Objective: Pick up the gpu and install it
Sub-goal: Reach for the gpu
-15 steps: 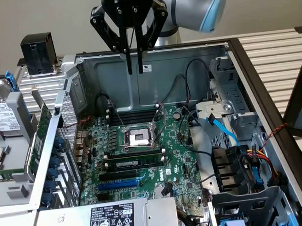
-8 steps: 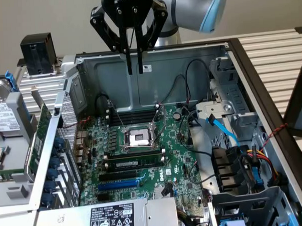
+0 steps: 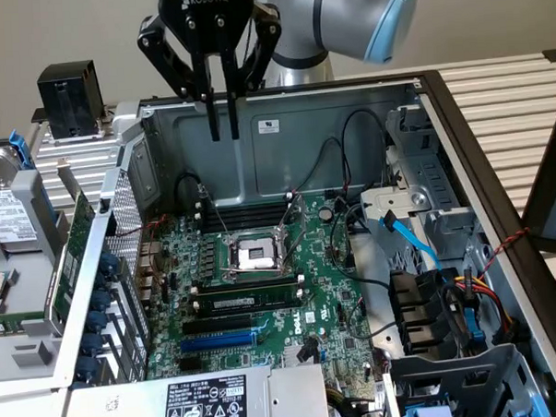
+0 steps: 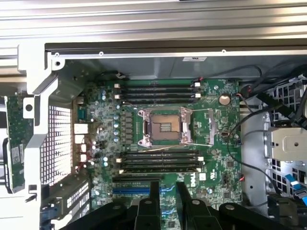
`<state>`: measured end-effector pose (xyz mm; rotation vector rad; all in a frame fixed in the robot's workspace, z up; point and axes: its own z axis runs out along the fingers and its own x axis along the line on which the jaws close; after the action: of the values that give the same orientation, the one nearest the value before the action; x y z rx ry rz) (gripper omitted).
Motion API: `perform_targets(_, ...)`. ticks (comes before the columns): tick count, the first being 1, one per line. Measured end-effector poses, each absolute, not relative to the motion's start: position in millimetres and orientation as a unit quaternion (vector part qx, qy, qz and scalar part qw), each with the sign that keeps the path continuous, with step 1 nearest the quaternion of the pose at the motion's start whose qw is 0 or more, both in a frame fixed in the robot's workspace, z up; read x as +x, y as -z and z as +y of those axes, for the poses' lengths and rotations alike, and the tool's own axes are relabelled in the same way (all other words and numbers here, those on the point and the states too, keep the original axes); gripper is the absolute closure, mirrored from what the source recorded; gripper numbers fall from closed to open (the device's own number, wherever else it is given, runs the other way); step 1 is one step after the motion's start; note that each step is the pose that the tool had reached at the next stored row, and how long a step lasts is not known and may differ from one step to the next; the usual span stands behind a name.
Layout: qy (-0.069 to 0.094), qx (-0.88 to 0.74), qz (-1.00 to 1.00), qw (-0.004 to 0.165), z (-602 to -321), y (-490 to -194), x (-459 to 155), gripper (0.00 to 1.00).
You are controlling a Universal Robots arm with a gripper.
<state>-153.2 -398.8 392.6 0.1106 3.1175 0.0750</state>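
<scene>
Hovering over the far end of the open computer case (image 3: 420, 82): gripper (image 3: 224, 132), fingers pointing down, a little apart, nothing between them. The wrist view agrees, with bare board showing in the gap at the gripper (image 4: 168, 187).

gpu (image 3: 75, 254) is outside the case, at the exterior view's left. It stands on its long edge. Its long axis runs alongside the case's vented wall (image 3: 122, 229), far to near. Green face visible; can't make out the cooler or bracket from here. The wrist view has the gpu (image 4: 14, 143) as a green strip just past that wall (image 4: 55, 143).

Around it:
- vented wall and a row of blue clips (image 3: 96, 313) sit between the gpu and the case interior
- silver drive (image 3: 6, 220) on the gpu's other side, close
- black box (image 3: 70, 97) on the slatted table (image 3: 504, 97), beyond the gpu

Inside the case:
- motherboard (image 3: 275, 356) lies flat, processor socket (image 3: 257, 256) near its middle
- memory sticks (image 3: 250, 297) on the near side of the socket
- blue slot (image 3: 219, 340) nearer, nothing in it
- cables and a blue lead (image 3: 411, 244) crowd the exterior view's right
- power supply (image 3: 208, 401) at the near edge

Open room is above the motherboard's middle and over the slots.
</scene>
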Motion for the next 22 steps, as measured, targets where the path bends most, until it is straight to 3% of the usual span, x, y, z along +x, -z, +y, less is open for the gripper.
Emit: perform_targets(22, -0.024, 0.035, 0.999, 0.011, -398.8, -392.6, -253.3, 0.72)
